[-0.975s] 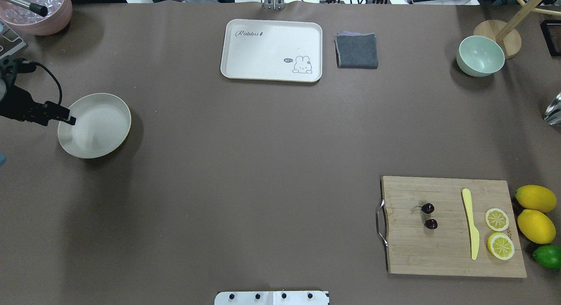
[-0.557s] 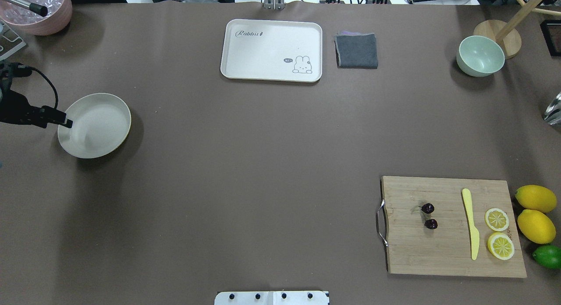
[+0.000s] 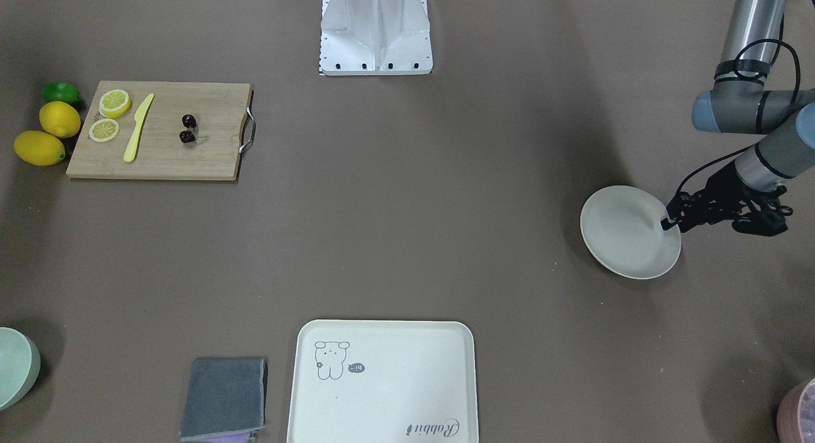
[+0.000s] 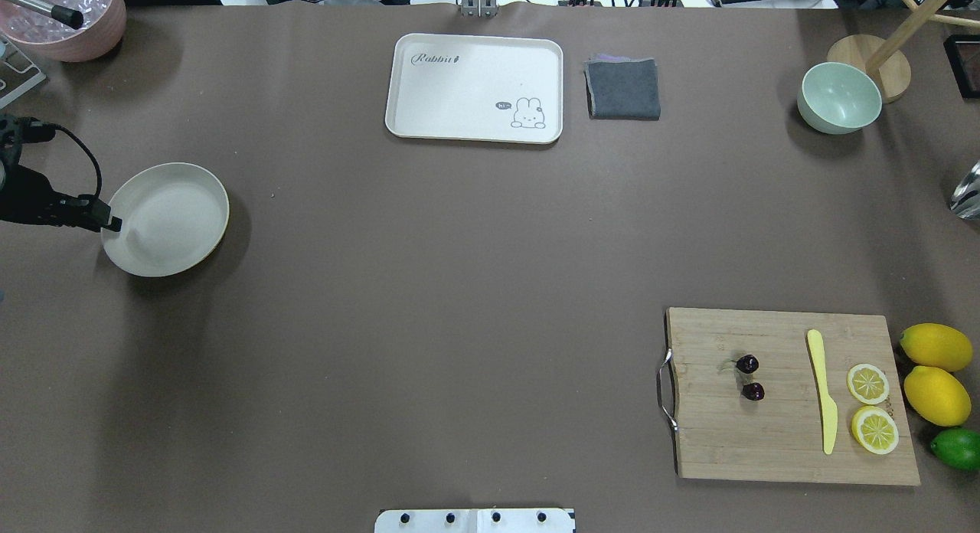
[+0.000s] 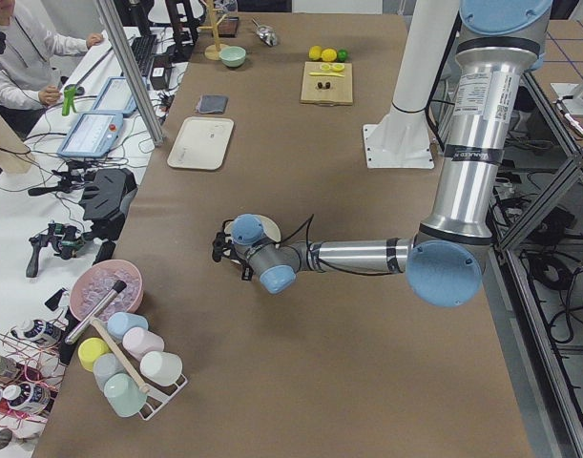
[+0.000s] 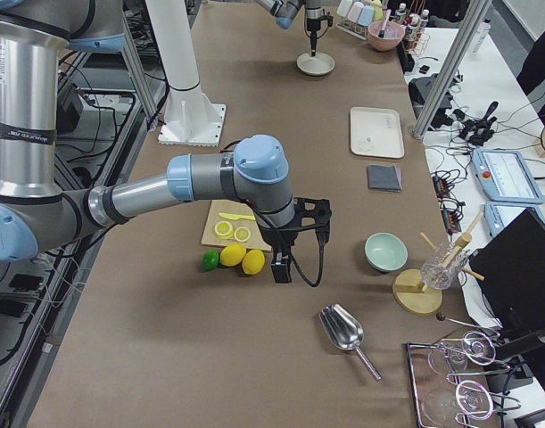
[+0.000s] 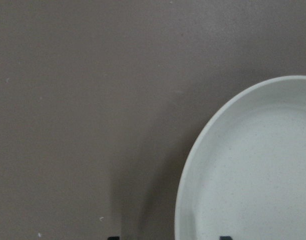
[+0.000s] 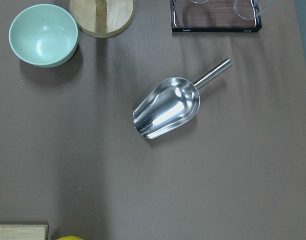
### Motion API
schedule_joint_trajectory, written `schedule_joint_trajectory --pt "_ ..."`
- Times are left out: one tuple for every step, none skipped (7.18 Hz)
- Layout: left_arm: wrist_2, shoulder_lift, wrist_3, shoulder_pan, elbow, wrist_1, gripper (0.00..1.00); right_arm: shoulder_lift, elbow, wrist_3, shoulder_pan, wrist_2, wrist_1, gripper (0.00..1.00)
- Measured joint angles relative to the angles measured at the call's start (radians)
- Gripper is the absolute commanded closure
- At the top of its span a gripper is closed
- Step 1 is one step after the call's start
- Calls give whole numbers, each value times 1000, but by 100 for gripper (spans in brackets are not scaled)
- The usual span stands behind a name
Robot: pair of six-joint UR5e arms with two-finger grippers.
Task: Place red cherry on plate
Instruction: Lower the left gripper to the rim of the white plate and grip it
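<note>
No step is done yet: the red cherry (image 4: 747,364) lies on the board (image 4: 766,433) by the desk's (image 4: 459,288) right edge, far from the empty plate (image 4: 172,211), where the left gripper (image 4: 112,225) seems spread.

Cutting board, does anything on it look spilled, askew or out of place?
Nothing stands out. The red cherry lies on the cutting board, apart from the yellow knife and two flat lemon slices.

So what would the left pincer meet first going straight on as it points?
Probably the plate, at its rim: the left pincer points down at it, jaws straddling the edge in the wrist view; height unclear.
</note>
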State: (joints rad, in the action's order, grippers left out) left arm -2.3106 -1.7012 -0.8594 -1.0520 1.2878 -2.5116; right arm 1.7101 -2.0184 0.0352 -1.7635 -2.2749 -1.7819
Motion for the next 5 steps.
schedule_joint_trajectory --pt "-1 -1 -22 1 0 -4 100 0 1 0 0 -3 0 0" --pt "-3 -1 -31 1 -1 -12 100 0 1 0 -1 -7 0 0" --pt "-8 -1 -36 1 2 -19 100 0 2 0 0 -10 -1 0" --pt "-26 -3 -38 -5 9 -18 100 -1 3 0 2 -12 -1 0" --pt "-76 -9 -40 -40 17 -6 100 -2 5 -1 7 -16 -1 0"
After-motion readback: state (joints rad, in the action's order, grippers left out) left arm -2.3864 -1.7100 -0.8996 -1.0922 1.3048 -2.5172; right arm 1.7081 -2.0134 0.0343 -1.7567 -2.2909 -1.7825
